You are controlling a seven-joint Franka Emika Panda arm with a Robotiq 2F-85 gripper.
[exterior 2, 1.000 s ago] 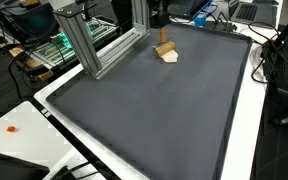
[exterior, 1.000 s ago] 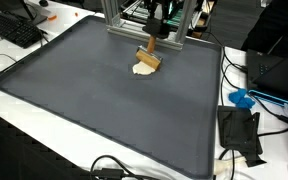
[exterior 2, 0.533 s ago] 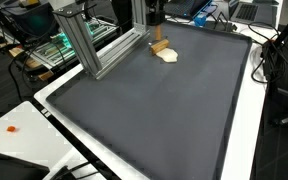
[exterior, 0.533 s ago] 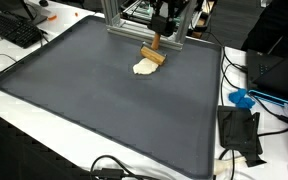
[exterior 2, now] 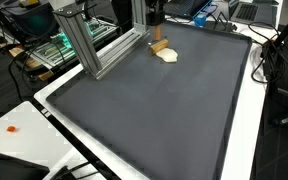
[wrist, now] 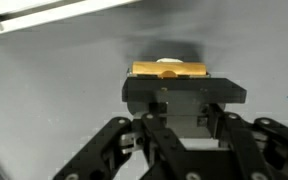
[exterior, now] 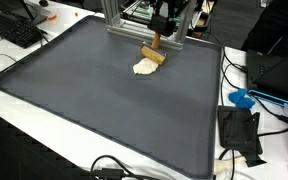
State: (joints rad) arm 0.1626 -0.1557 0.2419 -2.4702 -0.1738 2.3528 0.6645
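Observation:
My gripper [exterior: 157,36] hangs at the far end of the dark mat [exterior: 94,110], shut on the upright handle of a small wooden tool [exterior: 154,54]. The tool's head rests at the edge of a flat cream lump [exterior: 142,68] on the mat. The same tool [exterior 2: 159,46] and cream lump [exterior 2: 169,56] show in both exterior views. In the wrist view my gripper [wrist: 184,115] has its jaws drawn in around the tool's dark block, with the wooden edge [wrist: 169,70] just beyond it.
An aluminium frame [exterior 2: 89,45] stands at the mat's far edge, close to the gripper. A keyboard [exterior: 14,28], cables, a black box [exterior: 239,132] and a blue object [exterior: 242,98] lie off the mat on the white table.
A second ago the wooden tool sat on the cream lump. It has since shifted slightly toward the frame, uncovering more of the lump, and has stayed still over the last half second.

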